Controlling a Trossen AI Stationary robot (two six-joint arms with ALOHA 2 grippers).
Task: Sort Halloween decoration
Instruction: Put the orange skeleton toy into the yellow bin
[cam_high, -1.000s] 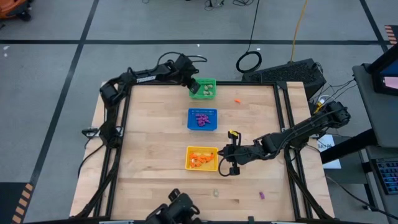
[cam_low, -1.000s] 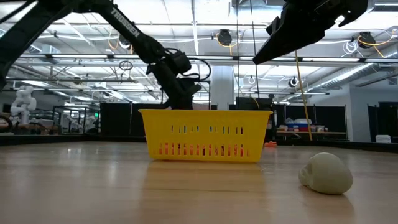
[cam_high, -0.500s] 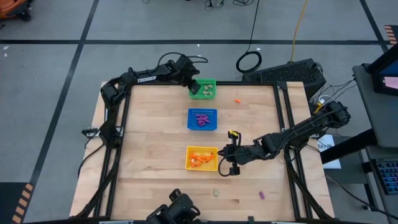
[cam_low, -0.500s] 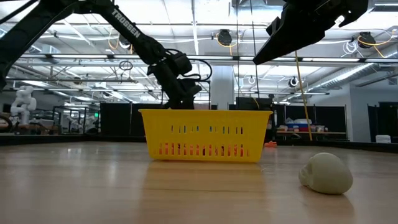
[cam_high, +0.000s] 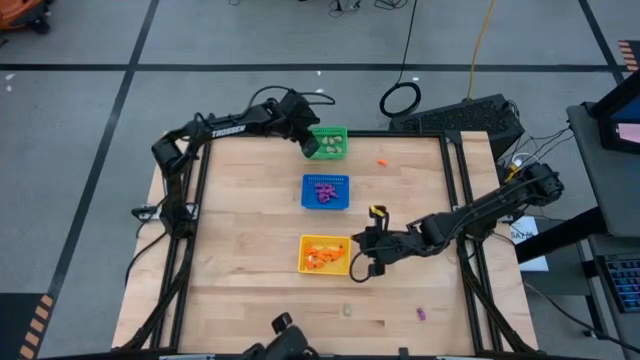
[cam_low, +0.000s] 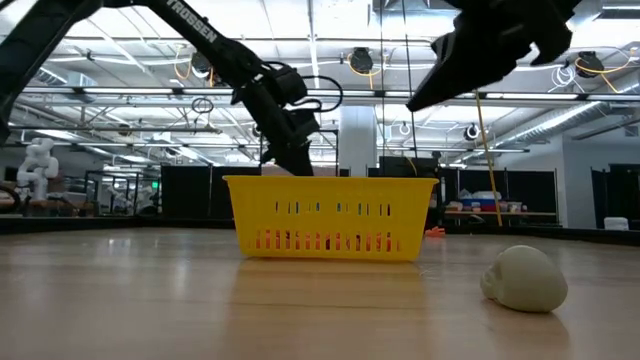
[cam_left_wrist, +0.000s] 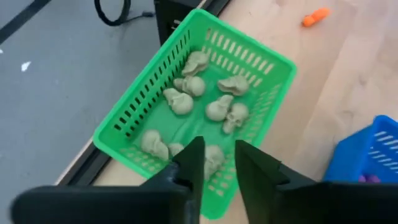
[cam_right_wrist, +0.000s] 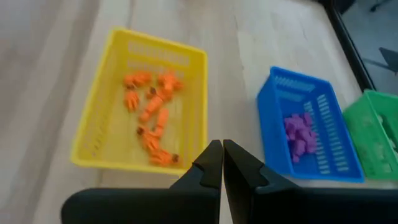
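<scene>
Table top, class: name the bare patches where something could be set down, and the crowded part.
Free: the wide strip between the table's left edge and the column of baskets. Crowded: the green basket, blue basket and yellow basket, with the right gripper beside the last and the left gripper at the green one.

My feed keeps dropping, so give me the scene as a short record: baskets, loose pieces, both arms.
green basket: far edge of table, holds pale skull trinkets
blue basket: mid table, holds purple trinkets
yellow basket: nearer, holds orange trinkets
loose pieces: orange piece right of green basket; pale skull and purple piece near front edge
left gripper: over green basket, jaws apart, nothing between them
right gripper: just right of yellow basket, jaws shut, empty
</scene>
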